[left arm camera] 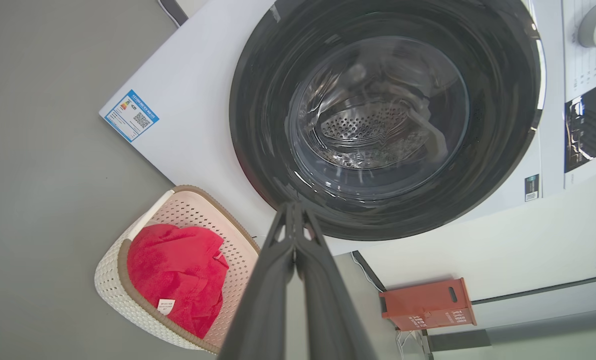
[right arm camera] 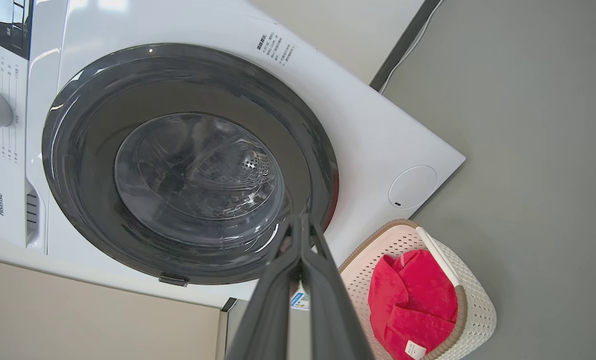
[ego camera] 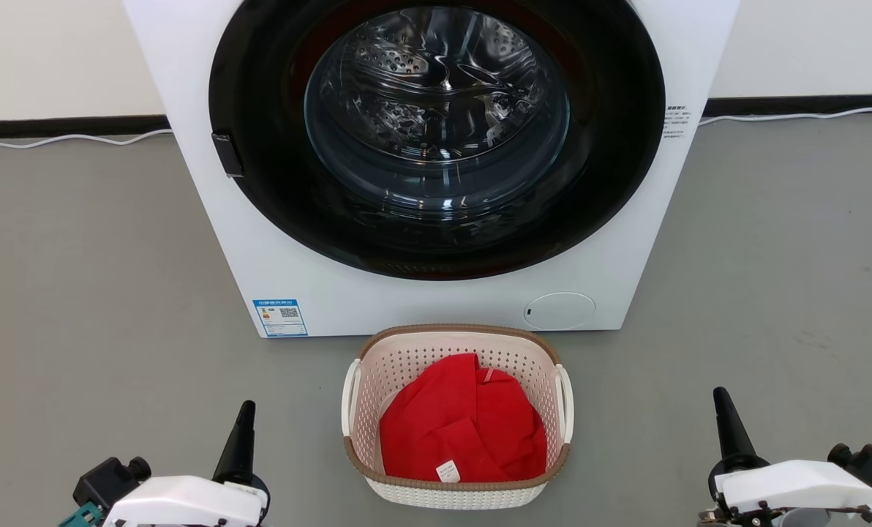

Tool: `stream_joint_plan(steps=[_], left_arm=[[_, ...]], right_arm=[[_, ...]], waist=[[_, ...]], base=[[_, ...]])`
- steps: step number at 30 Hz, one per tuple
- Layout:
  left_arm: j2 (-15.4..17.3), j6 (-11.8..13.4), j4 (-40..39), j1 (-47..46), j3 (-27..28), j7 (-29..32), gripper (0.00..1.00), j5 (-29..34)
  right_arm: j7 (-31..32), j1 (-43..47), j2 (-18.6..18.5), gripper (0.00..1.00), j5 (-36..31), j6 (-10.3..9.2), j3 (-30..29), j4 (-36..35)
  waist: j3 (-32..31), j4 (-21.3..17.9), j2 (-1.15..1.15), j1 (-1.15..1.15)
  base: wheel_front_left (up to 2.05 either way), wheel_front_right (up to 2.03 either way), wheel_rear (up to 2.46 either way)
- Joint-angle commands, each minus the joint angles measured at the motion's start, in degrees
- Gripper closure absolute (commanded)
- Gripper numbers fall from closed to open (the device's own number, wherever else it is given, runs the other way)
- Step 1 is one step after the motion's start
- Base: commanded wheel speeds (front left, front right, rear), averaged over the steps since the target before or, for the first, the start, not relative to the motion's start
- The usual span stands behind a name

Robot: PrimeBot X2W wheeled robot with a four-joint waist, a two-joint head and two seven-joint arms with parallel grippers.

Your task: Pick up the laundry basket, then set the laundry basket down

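The laundry basket (ego camera: 456,492) stands on the grey floor just in front of the washing machine, cream-white and perforated with a brown rim and white side handles. A red cloth (ego camera: 461,430) lies inside it. The basket also appears in the left wrist view (left arm camera: 110,285) and the right wrist view (right arm camera: 475,305). My left gripper (ego camera: 244,413) is at the lower left, well away from the basket, its fingers pressed together and empty (left arm camera: 294,210). At the lower right my right gripper (ego camera: 721,401) is likewise shut and empty (right arm camera: 302,222), apart from the basket.
A white front-loading washing machine (ego camera: 290,256) with a closed dark round door (ego camera: 436,139) stands right behind the basket. A white cable (ego camera: 70,137) runs along the wall base. An orange-red box (left arm camera: 428,304) stands by the wall beside the machine. Open grey floor lies on both sides.
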Motion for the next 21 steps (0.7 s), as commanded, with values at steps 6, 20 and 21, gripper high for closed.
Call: stream_joint_plan(steps=[6, 20, 21], left_arm=[[0.5, -1.1, -1.9, -3.1, 2.1, 1.3, 1.00, -4.7], [0.5, -1.6, -2.3, -3.5, 3.6, 3.4, 1.00, -11.9], [0.5, -1.6, -2.3, -3.6, 3.7, 3.6, 1.00, -12.5]], right_arm=[[1.7, -2.7, -0.2, 1.00, 4.8, 0.26, 0.1, -2.3], [3.9, -2.9, -0.2, 1.00, 12.5, 0.31, -0.8, -3.2], [4.0, -2.9, -0.2, 1.00, 13.1, 0.31, -0.8, -3.3]], waist=[[0.0, 0.1, 0.00, 0.00], [0.0, 0.4, 0.00, 0.00], [0.0, 0.4, 0.00, 0.00]], base=[[0.00, 0.00, 0.00], [0.00, 0.00, 0.00], [0.00, 0.00, 0.00]])
